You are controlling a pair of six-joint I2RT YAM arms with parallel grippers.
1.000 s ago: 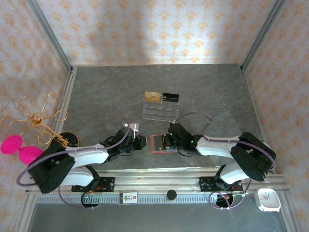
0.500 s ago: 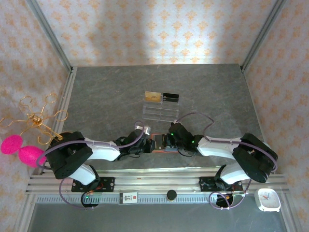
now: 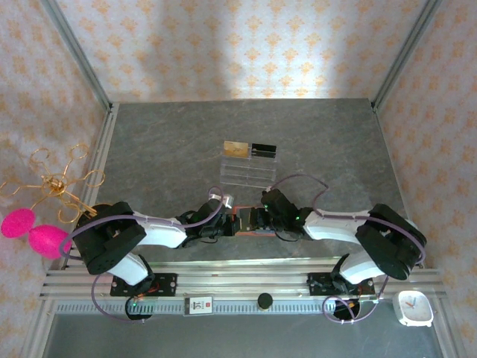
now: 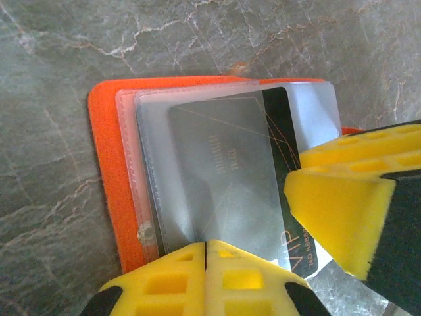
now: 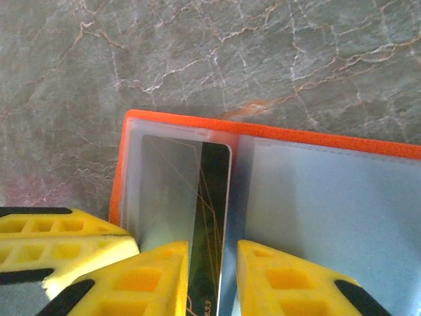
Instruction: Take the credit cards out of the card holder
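Holder: orange, lying open on the table near its front edge, between the two grippers.
Card: dark, marked VIP, partly out of the holder's clear sleeve.
Left gripper: closed, fingertips together at the sleeve's edge; whether it pinches anything cannot be told.
Right gripper: jaws a little apart, straddling the card's free end.

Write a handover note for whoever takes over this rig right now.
Left tool: shut, seemingly pinching the dark card at its near edge.
Right tool: jaws apart, straddling that card.
Card holder: open flat on the table, card partly out of its clear sleeve.
Gold card and black card: on the clear rack.
Done: holder is open.
Remaining: pull the dark card clear.
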